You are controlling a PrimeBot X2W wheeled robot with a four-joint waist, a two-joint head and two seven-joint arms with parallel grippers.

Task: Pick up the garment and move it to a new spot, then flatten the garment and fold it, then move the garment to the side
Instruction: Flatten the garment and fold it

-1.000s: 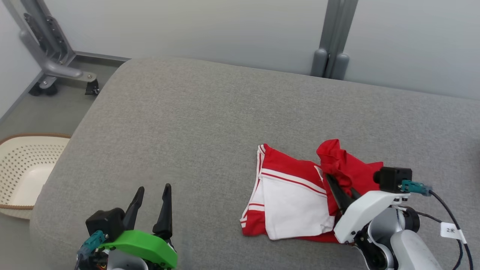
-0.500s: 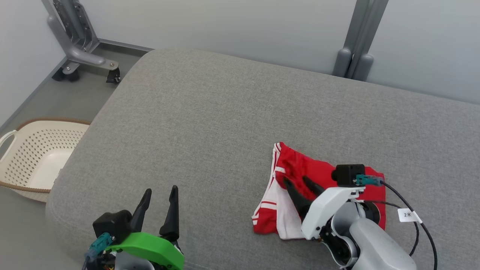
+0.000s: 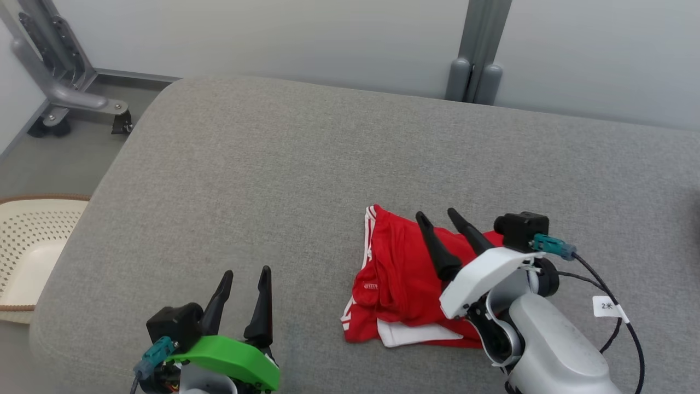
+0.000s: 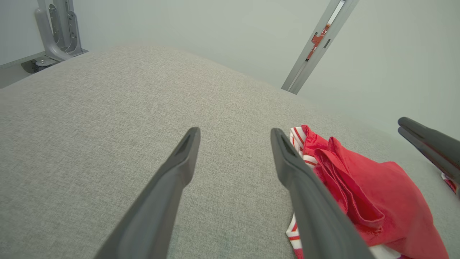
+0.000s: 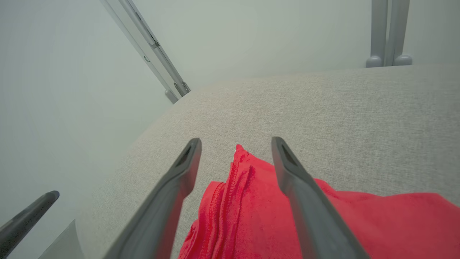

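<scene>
The garment (image 3: pixel 399 279), red shorts with white stripes, lies folded on the grey cushion (image 3: pixel 273 164), right of centre; a white layer peeks out at its near edge. My right gripper (image 3: pixel 437 214) is open just above the red top layer, holding nothing. In the right wrist view its fingers (image 5: pixel 179 180) straddle the garment's far corner (image 5: pixel 251 216). My left gripper (image 3: pixel 247 271) stands open over bare cushion at the lower left, a good way left of the garment. The left wrist view has the garment (image 4: pixel 377 194) to the right of the open left gripper (image 4: pixel 234 131).
A cream perforated basket (image 3: pixel 27 246) sits on the floor off the cushion's left edge. A grey wheeled metal stand (image 3: pixel 60 93) is at the far left and a grey post (image 3: pixel 476 54) stands behind the cushion against the pale wall.
My right gripper has opened and let go of the raised red flap, which now lies folded leftward over the white part. The head camera has shifted; the left gripper has moved slightly to the right.
</scene>
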